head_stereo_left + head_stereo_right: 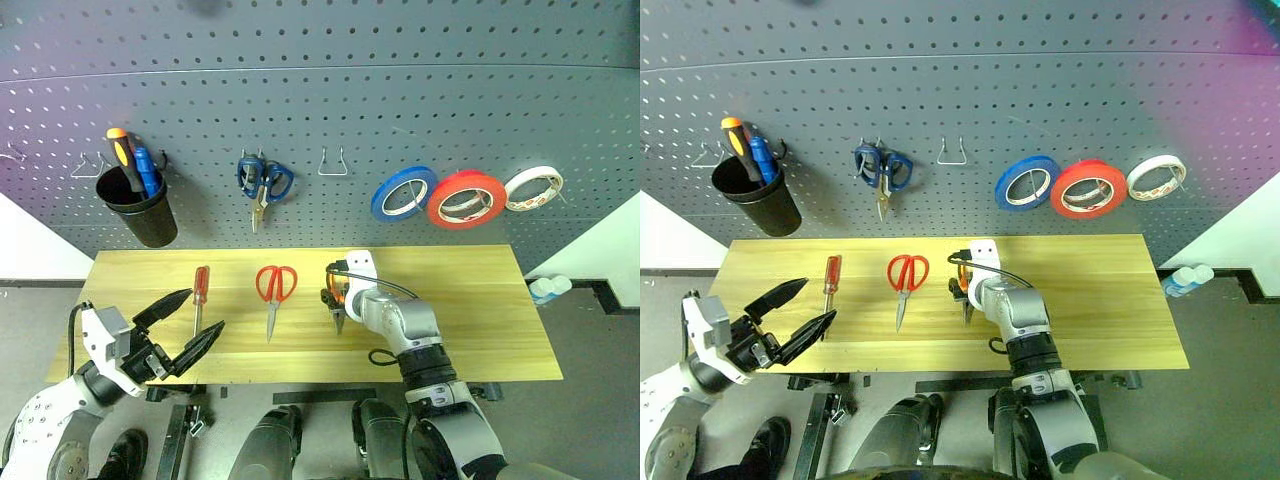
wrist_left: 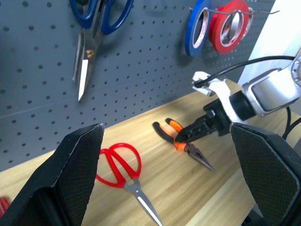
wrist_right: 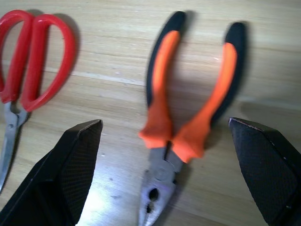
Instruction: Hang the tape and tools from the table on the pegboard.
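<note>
Grey and dotted with holes, the pegboard [image 1: 320,90] fills the far wall; on its right hang a blue roll [image 1: 403,193], the wide red tape [image 1: 466,198] and a pale-rimmed roll [image 1: 533,188]. Blue-handled scissors [image 1: 263,182] hang left of centre, and a black cup [image 1: 140,208] with screwdrivers sits far left. Below, the yellowish wood table [image 1: 480,310] holds three tools in a row: the red-handled screwdriver [image 1: 200,296] on the left, the red scissors [image 1: 275,292] in the middle, the orange-and-black pliers [image 3: 183,122] right of them. The right gripper [image 3: 171,174] hangs over the pliers, fingers spread wide either side, touching nothing. The left gripper [image 1: 185,325] hovers at the near left edge, also spread wide and empty.
</note>
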Robot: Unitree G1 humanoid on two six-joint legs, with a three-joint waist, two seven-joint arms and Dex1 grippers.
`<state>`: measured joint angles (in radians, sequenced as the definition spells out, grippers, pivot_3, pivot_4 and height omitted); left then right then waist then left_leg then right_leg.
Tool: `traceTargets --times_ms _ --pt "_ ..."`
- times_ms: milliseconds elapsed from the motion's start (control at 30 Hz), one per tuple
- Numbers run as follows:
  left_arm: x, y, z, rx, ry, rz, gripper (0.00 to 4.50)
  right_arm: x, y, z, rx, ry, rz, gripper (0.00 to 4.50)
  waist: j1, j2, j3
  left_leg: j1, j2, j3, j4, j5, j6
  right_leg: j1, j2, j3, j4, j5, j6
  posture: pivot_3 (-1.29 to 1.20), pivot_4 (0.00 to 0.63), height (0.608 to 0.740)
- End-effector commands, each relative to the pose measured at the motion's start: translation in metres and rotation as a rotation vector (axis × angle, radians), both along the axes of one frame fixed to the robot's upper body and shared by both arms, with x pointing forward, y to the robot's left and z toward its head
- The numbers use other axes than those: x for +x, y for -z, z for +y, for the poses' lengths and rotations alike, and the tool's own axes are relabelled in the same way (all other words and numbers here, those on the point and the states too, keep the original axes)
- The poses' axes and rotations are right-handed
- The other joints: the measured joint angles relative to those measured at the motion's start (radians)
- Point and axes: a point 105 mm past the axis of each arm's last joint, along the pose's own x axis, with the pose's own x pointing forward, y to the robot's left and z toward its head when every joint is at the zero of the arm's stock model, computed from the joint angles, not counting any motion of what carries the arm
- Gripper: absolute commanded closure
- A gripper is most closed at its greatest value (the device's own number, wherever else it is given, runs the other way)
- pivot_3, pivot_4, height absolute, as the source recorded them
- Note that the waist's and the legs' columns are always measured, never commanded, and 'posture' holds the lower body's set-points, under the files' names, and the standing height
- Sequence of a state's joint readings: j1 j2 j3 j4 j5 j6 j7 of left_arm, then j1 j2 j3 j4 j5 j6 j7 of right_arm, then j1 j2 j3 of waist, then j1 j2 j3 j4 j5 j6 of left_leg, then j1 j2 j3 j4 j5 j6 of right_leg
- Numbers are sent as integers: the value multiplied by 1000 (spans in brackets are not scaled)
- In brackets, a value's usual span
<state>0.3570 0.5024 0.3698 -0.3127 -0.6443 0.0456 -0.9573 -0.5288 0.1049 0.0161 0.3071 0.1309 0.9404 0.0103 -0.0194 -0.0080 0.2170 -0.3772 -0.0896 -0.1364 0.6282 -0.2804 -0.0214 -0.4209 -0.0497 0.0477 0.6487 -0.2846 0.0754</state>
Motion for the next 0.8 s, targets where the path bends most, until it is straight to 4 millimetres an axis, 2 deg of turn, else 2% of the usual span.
traceTargets --times_ms 33,400,633,800 --pt "-3 -6 -2 4 8 -19 0 4 -5 4 -11 13 -16 16 0 0 0 0 0 0 0 0 0 0 0 0 0 0 0 49 251 740" --pt "-2 -9 -7 13 13 -27 0 10 -3 12 -104 24 -40 16 -1 0 0 -1 0 0 0 0 0 -1 0 0 0 0 0 60 251 740" --pt "-2 -11 -9 15 15 -31 0 9 3 6 -168 58 -36 16 -1 0 0 -4 0 0 0 0 -1 -5 0 0 1 0 0 62 253 740" --pt "-3 -11 -11 15 17 -28 0 6 5 17 -147 42 -22 16 0 0 1 -4 0 0 0 0 -1 -5 0 0 1 0 0 66 254 740"
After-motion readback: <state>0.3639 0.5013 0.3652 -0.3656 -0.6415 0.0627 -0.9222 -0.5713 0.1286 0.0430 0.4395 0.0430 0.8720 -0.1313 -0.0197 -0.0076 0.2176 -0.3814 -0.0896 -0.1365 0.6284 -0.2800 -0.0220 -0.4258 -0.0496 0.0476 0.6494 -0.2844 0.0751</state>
